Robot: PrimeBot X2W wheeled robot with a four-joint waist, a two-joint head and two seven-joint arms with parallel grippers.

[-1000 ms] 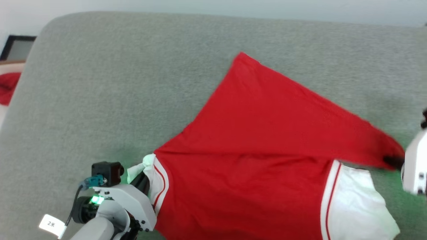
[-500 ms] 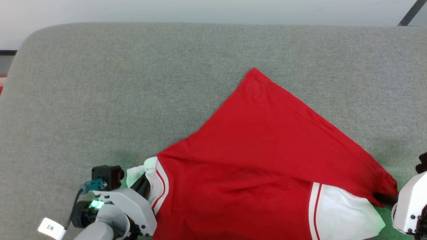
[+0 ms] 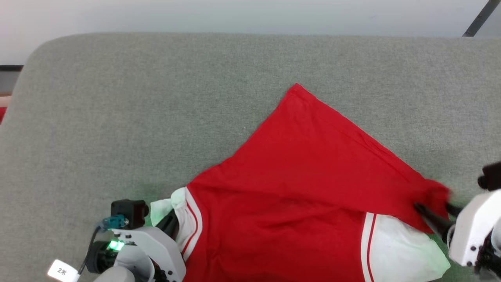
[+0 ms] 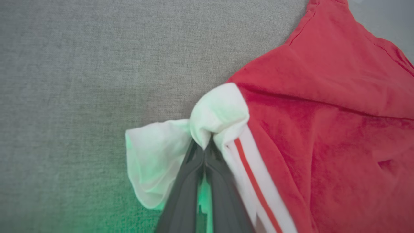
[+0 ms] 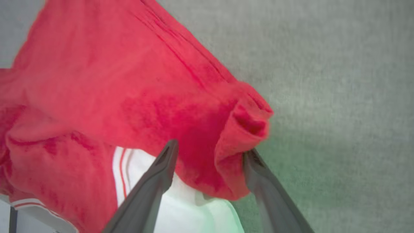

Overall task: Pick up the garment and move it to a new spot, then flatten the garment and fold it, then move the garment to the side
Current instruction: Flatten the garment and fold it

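Note:
The garment (image 3: 305,188) is a red shirt with white sleeves and red-striped trim, lying back side up on the grey cushion, folded into a rough triangle. My left gripper (image 3: 171,220) is shut on the white left sleeve, whose cloth bunches at the tips (image 4: 205,145). At the lower right, my right gripper (image 3: 435,213) stands open. The garment's red corner (image 5: 239,129) sags loosely between its spread fingers (image 5: 161,168), and the other white sleeve (image 3: 399,250) lies under it. The chest side is hidden.
The grey fabric cushion (image 3: 156,117) spreads wide to the left and behind the garment, ending at a rounded back edge below a pale wall. A dark frame (image 3: 9,68) shows at the far left edge and a dark bar (image 3: 475,19) at the top right.
My right gripper went from shut on the red corner to open, and the corner has slackened between its fingers. The left grip on the white sleeve is unchanged. The camera has shifted.

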